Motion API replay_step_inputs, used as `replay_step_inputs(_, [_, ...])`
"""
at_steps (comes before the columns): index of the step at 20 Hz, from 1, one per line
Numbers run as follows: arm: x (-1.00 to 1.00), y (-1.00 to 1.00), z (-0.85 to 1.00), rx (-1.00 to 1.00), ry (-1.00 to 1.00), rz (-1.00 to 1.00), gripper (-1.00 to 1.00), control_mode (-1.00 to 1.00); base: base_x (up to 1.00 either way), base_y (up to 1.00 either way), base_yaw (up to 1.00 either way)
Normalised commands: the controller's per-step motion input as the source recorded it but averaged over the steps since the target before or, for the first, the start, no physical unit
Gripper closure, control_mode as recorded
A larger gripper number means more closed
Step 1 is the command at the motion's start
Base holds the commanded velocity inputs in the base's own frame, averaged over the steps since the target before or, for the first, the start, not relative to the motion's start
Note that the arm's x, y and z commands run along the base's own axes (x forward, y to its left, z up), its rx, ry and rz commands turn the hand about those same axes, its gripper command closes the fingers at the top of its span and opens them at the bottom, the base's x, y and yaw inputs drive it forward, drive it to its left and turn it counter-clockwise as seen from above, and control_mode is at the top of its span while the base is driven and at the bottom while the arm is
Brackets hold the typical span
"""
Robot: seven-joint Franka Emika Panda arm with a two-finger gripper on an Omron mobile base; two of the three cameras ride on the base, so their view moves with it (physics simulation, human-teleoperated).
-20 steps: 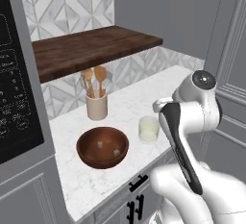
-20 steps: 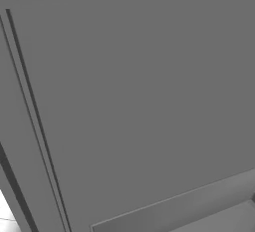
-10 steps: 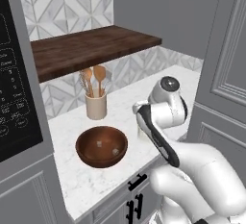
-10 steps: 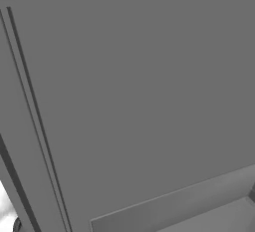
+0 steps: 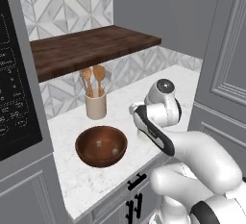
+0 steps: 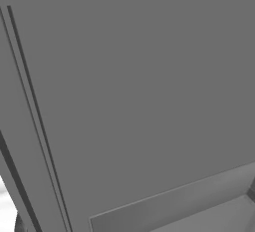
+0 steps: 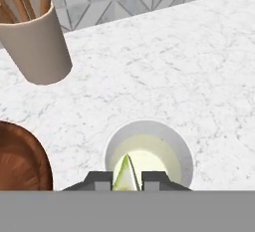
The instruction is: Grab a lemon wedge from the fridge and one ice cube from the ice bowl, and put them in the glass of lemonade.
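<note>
So the lemon wedge [image 7: 126, 174] was pinched between the tips of the gripper [image 7: 126, 180], jaws clamped on it, hanging right over the mouth of the glass of lemonade [image 7: 148, 154] in the hand view. Fridge run looked done to me, since the wedge was already out and lined up above the drink, just not dropped in yet. The glass sat on the marble table [image 7: 164, 61], with the wooden ice bowl [image 5: 101, 145] just beside it and the beige crock of wooden spoons [image 5: 95, 104] further back by the tiled wall. Could make out two ice cubes inside the bowl. By my count, left to do: let the wedge go, then the whole ice cube part.
</note>
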Motion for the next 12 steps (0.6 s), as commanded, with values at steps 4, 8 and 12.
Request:
replay_step_inputs(4, [0.16,-0.32,-0.03,0.06,0.00,0.00,1.00,-1.00,0.00,0.00,0.00])
replay_step_inputs(8, [-0.07,0.00,-0.05,0.00,0.00,0.01,1.00,-1.00,0.00,0.00,0.00])
replay_step_inputs(12, [0.00,0.01,-0.23,0.00,0.00,0.00,1.00,-1.00,0.00,0.00,0.00])
